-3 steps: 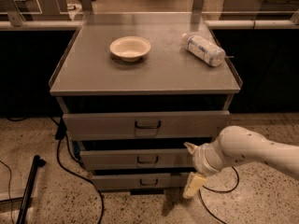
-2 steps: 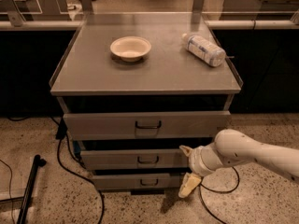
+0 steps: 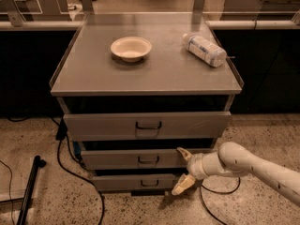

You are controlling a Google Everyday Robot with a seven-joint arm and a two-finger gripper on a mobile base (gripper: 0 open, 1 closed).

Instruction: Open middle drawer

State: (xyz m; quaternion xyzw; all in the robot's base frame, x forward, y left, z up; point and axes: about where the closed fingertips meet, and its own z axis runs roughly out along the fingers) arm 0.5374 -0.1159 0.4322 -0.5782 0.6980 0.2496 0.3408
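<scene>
The middle drawer (image 3: 117,159) is the mid-height grey front of the three-drawer cabinet, with a small dark pull handle (image 3: 148,160) at its centre. My gripper (image 3: 183,170) sits low at the right part of the cabinet front, to the right of the handle and apart from it. Its fingers are open: one fingertip (image 3: 183,153) lies against the middle drawer front, the other (image 3: 182,185) points down in front of the bottom drawer (image 3: 122,182). The white arm (image 3: 253,165) comes in from the right. The gripper holds nothing.
The top drawer (image 3: 103,124) is the tallest front. On the cabinet top (image 3: 164,74) stand a cream bowl (image 3: 131,48) and a lying plastic bottle (image 3: 204,50). Black cables (image 3: 70,165) trail on the speckled floor at left, beside a black pole (image 3: 29,191).
The gripper has moved left along the cabinet front, closer to the middle drawer's handle. The drawers, bowl and bottle have not moved.
</scene>
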